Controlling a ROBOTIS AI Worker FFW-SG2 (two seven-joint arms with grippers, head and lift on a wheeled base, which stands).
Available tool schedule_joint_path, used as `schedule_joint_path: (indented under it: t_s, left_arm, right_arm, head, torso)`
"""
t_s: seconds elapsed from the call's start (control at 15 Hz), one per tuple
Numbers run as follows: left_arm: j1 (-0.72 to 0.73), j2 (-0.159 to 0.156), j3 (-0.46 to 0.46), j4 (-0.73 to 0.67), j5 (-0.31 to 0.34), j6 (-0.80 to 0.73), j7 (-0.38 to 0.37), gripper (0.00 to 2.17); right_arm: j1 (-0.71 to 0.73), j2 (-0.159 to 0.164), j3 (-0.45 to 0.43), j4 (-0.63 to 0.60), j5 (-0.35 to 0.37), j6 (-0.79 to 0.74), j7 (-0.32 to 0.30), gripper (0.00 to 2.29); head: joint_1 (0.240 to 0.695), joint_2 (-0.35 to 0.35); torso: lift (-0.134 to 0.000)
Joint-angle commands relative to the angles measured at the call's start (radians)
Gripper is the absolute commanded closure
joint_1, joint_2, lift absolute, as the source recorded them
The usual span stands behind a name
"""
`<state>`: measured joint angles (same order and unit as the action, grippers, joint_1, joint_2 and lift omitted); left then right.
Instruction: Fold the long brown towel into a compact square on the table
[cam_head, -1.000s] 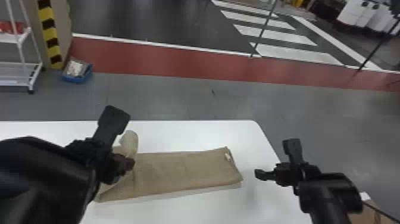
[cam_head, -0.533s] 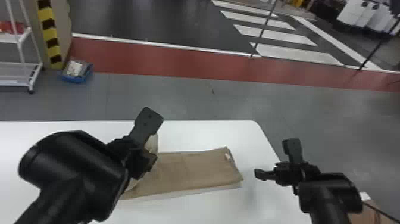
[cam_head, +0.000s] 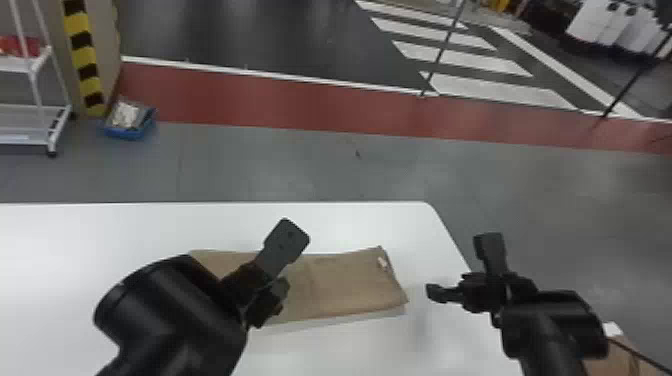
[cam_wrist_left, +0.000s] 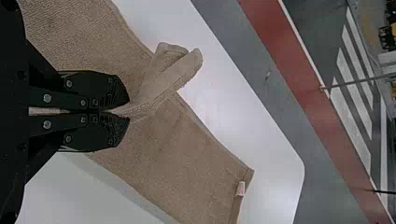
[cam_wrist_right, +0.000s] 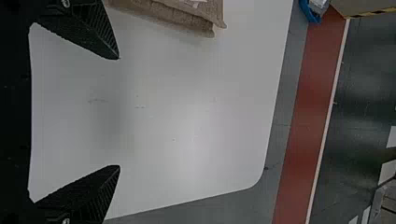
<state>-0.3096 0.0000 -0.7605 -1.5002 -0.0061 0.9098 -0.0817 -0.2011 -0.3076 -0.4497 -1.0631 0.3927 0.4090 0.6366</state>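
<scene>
Left hand (cam_head: 288, 261) pinching towel (cam_head: 345, 287), arm (cam_head: 200, 320) hiding part of it, right hand (cam_head: 461, 266) spread, blue bin (cam_head: 129, 133), white cart (cam_head: 25, 122) beyond table (cam_head: 350, 225)

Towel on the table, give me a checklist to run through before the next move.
1. Left gripper holding the towel: ok, shut on a raised fold.
2. Right gripper clear of the towel: ok, open above the table.
3. End with the label resting on the table: ok.
4. Layer corners lined up near the right gripper: not ok, slightly staggered.
5. Towel in a compact square: not ok, still long.
6. Far left end lying flat: cannot tell.
</scene>
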Motion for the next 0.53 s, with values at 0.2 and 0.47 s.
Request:
schedule_joint_path:
  t_s: [0.2, 0.47]
  left_arm:
    - [-0.013, -0.003, -0.057, 0.034, 0.003, -0.073, 0.000, 0.01]
    - [0.014, -0.003, -0.037, -0.003, 0.002, -0.070, 0.014, 0.04]
  right_arm:
    - [-0.004, 0.004, 0.008, -0.006, 0.002, 0.001, 0.000, 0.04]
    - [0.000, 0.004, 0.002, -0.031, 0.002, 0.026, 0.008, 0.04]
  head:
    - [0.695, -0.350]
    - [0.695, -0.350]
  torso:
    - [0.000]
    - [0.000]
